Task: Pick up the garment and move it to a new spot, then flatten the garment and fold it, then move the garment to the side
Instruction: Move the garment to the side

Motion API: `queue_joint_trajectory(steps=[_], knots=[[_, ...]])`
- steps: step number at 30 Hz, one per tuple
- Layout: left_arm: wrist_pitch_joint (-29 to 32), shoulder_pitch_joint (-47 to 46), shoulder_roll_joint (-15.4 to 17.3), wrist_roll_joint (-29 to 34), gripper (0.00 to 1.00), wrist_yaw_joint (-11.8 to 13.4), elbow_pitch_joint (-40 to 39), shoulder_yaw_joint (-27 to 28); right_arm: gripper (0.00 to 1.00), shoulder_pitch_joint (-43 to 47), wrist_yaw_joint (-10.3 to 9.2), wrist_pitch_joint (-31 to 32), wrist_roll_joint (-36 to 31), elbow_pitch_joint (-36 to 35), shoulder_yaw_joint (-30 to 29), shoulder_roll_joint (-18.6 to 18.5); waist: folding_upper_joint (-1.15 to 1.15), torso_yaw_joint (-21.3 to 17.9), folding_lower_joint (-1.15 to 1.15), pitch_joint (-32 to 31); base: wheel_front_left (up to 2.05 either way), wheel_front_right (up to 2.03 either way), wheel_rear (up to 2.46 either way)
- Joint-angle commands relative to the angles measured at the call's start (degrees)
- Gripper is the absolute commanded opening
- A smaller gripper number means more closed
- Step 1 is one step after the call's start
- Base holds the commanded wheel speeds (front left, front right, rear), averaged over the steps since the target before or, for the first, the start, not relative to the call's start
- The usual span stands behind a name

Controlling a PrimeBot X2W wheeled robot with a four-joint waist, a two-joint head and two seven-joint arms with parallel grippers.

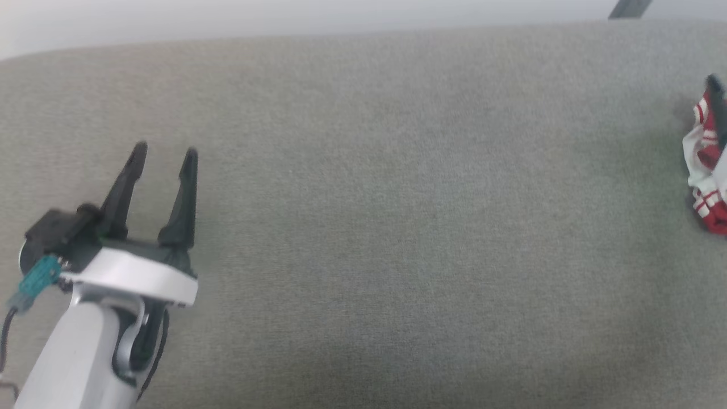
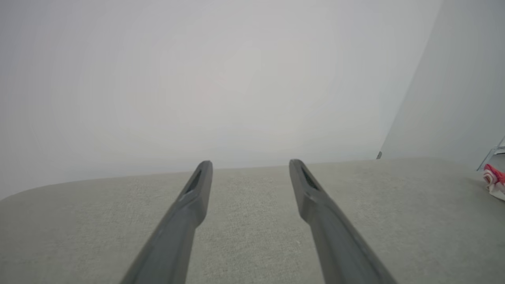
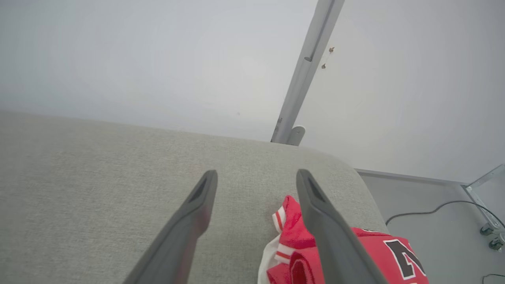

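The garment (image 1: 706,170) is a crumpled red and white bundle at the far right of the grey fabric surface (image 1: 397,199), cut off by the head view's edge. A dark finger (image 1: 717,108) of my right arm crosses its top. In the right wrist view my right gripper (image 3: 256,173) hangs open just above the garment (image 3: 290,232), its right finger over the red cloth and the garment's edge showing between the fingers. My left gripper (image 1: 165,152) stands open and empty at the lower left, far from the garment (image 2: 495,179), which lies well off to the right of my left gripper (image 2: 250,163).
The padded surface has rounded corners and ends at a pale wall (image 2: 197,79). A grey metal pole (image 3: 307,67) rises behind its right end. Beyond that end is the floor with a dark cable (image 3: 434,207) and a wheeled frame (image 3: 491,232).
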Motion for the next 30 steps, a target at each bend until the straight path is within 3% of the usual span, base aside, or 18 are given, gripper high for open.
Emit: queue_joint_trajectory(steps=[1, 17, 30], knots=[[-0.3, 2.0, -0.2, 0.1, 1.0, -0.3, 0.1, 1.2, 1.0, 1.9, -0.11, -1.7, 0.7, -0.9, 0.7, 0.9, 0.0, 1.0, 0.0, -1.8, 0.0, 0.0, 0.0], [-0.3, 14.5, -2.2, 0.9, 1.0, -2.4, 0.1, 9.5, 1.0, 16.5, -0.11, -9.9, 1.0, -9.1, 2.7, 4.6, 0.0, 2.7, 0.0, -11.2, 0.0, 0.0, 0.0], [-0.3, 21.8, -3.9, 1.2, 1.0, -3.7, 0.0, 14.3, 1.0, 30.6, -0.11, -11.5, -4.2, -18.5, -4.6, 9.4, 0.0, 2.9, 0.0, -15.6, 0.0, 0.0, 0.0]])
